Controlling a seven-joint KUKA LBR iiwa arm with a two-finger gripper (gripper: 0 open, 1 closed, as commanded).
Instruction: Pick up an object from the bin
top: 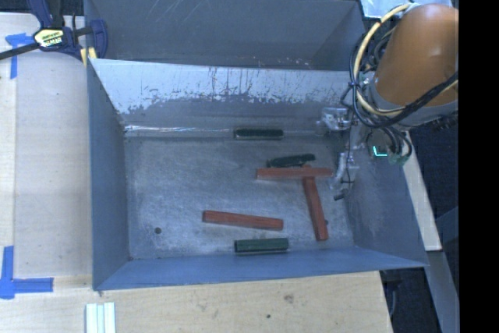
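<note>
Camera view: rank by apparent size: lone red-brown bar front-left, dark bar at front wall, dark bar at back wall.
1. red-brown bar, clearly the longest.
2-3. front dark bar and back dark bar: nearly alike, so not ranked.

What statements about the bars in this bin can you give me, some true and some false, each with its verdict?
1. A dark green bar lies at the foot of the back wall of the bin. True.
2. The lone red-brown bar stands upright. False: it lies flat on the floor.
3. A crosswise red-brown bar and a slanting red-brown bar meet near the right wall. True.
4. The dark bar nearest the front wall rests on top of a red-brown bar. False: it lies on the floor, apart from the lone one behind it.
</note>
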